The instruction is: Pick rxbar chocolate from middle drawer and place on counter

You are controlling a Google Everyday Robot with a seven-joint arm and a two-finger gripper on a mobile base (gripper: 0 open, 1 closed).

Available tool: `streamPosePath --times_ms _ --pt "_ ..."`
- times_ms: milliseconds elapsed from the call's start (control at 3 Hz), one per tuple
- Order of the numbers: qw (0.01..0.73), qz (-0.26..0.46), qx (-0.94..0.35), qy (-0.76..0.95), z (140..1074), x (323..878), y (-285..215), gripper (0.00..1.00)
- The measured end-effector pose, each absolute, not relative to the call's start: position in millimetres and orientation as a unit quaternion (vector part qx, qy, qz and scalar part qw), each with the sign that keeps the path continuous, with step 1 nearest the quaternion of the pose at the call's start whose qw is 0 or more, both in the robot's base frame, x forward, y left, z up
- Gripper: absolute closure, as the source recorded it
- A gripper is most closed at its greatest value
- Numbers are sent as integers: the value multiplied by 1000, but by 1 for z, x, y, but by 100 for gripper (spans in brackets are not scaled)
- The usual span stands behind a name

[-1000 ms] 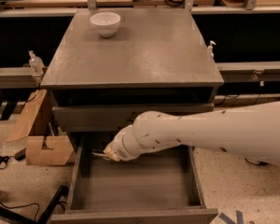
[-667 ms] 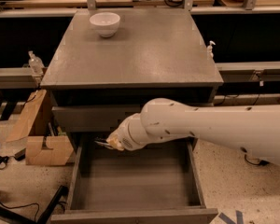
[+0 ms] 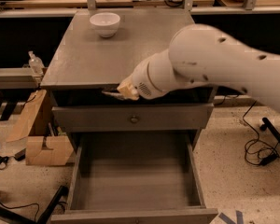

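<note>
A pale speckled floor [image 3: 233, 171] is seen around the cabinet [image 3: 172, 119]; cardboard boxes [image 3: 47, 149] are set at its left, black cables [image 3: 257, 146] are strewn at right, and the gripper [image 3: 117, 92] is held at its top edge

Gripper [image 3: 115, 93] at counter [image 3: 95, 57] front edge, above middle drawer [image 3: 135, 178].

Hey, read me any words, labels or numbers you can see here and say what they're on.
None can be read.
The bowl, counter and open drawer bear no print.
The gripper, at the counter's front edge, shows no label.
Any label on the bottle at left is too small to read.
</note>
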State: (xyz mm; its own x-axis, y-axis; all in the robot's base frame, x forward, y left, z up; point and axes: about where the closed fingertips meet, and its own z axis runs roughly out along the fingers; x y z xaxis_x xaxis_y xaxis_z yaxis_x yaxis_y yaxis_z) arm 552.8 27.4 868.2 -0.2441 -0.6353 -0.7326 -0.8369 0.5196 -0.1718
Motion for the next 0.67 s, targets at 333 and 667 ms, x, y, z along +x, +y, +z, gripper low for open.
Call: streamPosePath --times_ms 333,667 --pt "427 111 -459 771 943 574 3 100" --pt "466 98 -447 757 1013 621 -24 100"
